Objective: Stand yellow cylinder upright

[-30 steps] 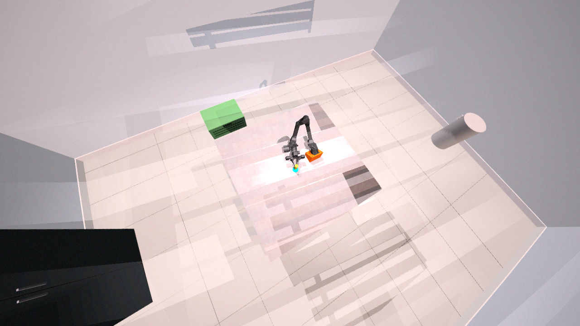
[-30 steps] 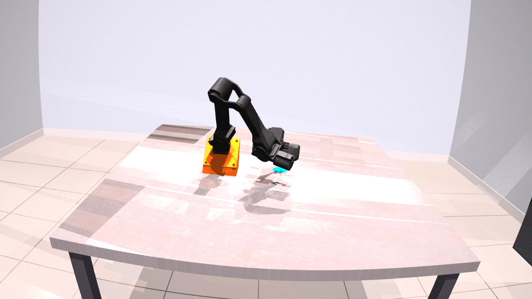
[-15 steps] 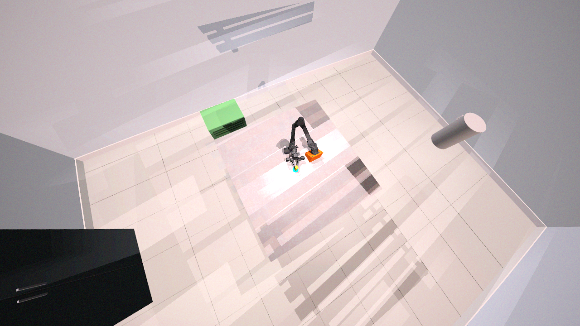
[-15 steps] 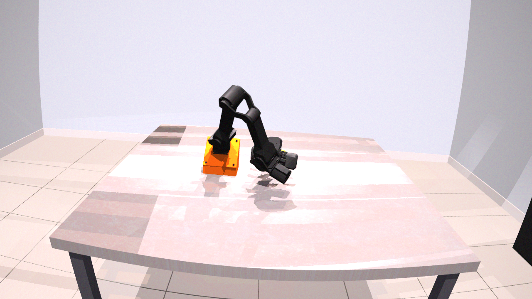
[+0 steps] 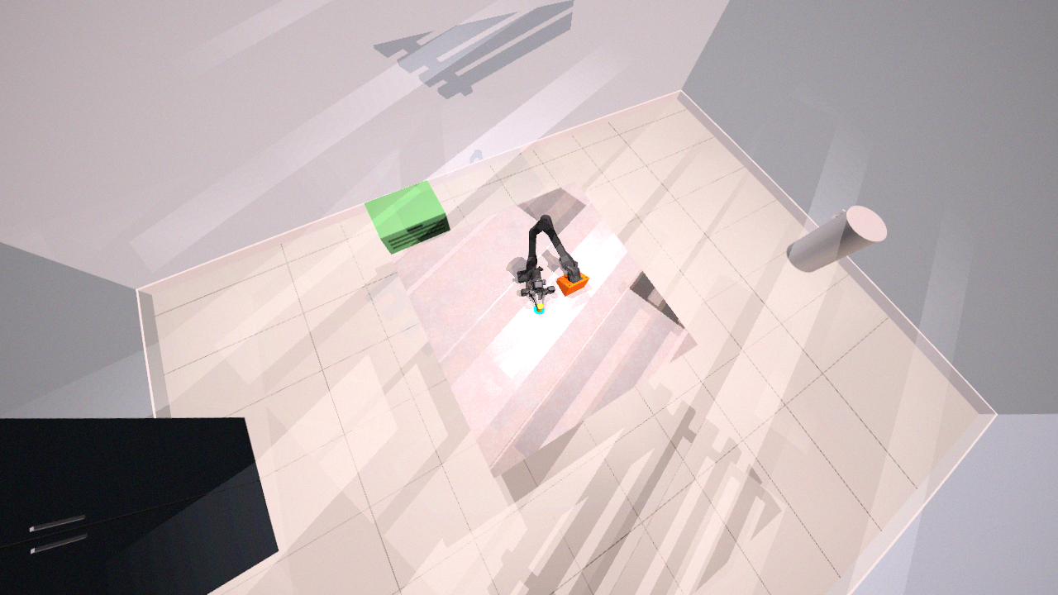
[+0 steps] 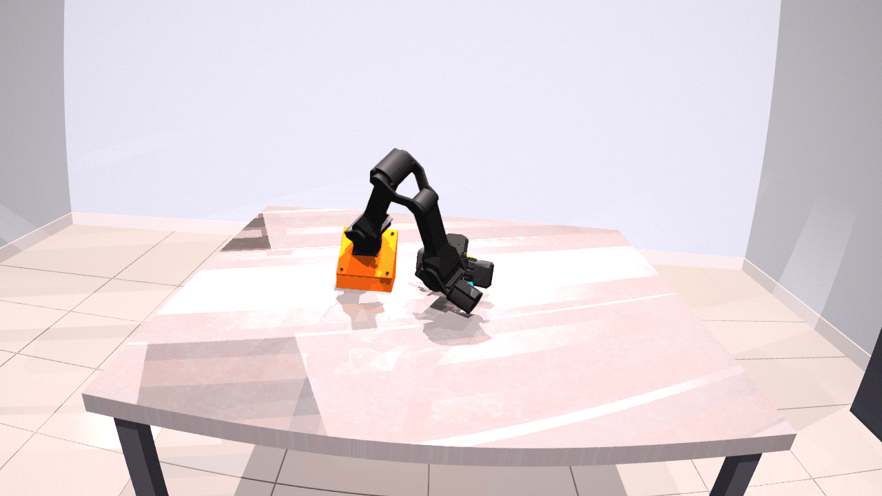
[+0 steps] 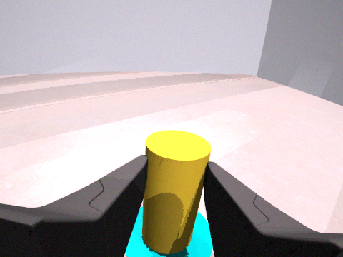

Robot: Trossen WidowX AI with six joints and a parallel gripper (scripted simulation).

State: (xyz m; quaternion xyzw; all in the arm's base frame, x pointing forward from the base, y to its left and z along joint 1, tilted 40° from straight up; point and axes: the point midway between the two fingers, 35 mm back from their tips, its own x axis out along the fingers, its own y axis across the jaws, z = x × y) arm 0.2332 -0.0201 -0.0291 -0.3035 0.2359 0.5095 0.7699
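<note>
The yellow cylinder (image 5: 540, 306) (image 7: 175, 178) stands about upright between the fingers in the wrist view, its flat top facing up. My gripper (image 5: 539, 304) (image 7: 176, 166) is shut on it, one finger on each side near its top. The cyan circle (image 5: 538, 311) (image 7: 203, 235) (image 6: 470, 283) lies on the table under the cylinder. In the wrist view the cylinder's lower end appears inside the circle; whether it touches the surface I cannot tell. In the exterior view the gripper body hides most of the cylinder and circle.
The arm's orange base (image 5: 572, 283) (image 6: 364, 282) stands close beside the gripper on the table (image 5: 510, 414) (image 6: 493, 395). A green cabinet (image 5: 407, 211), a black cabinet (image 5: 133, 473) and a grey column (image 5: 825, 244) are away from the table.
</note>
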